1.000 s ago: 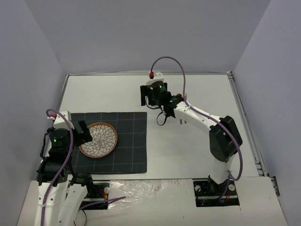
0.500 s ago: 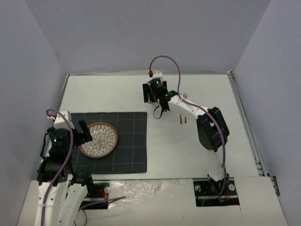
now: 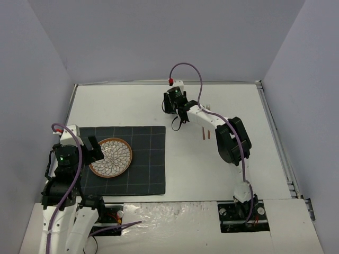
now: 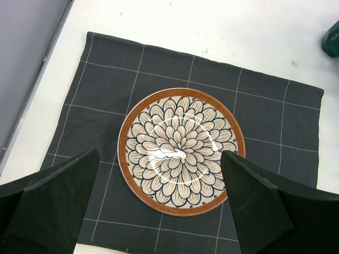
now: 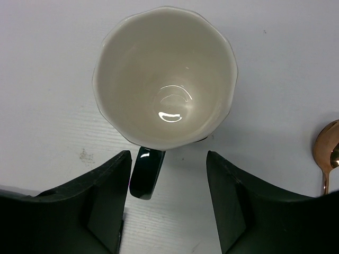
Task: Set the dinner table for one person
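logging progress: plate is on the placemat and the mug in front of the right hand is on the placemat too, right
No: the mug stands on the bare white table, not on the placemat, as the right wrist view shows. The plate is on the placemat.

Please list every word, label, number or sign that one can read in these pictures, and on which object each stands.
No text can be read anywhere.
Pale marks on the dark green object at the left wrist view's edge: too blurred and cut off to read.
Plate, placemat, cup, spoon: patterns or plain surfaces, no writing.
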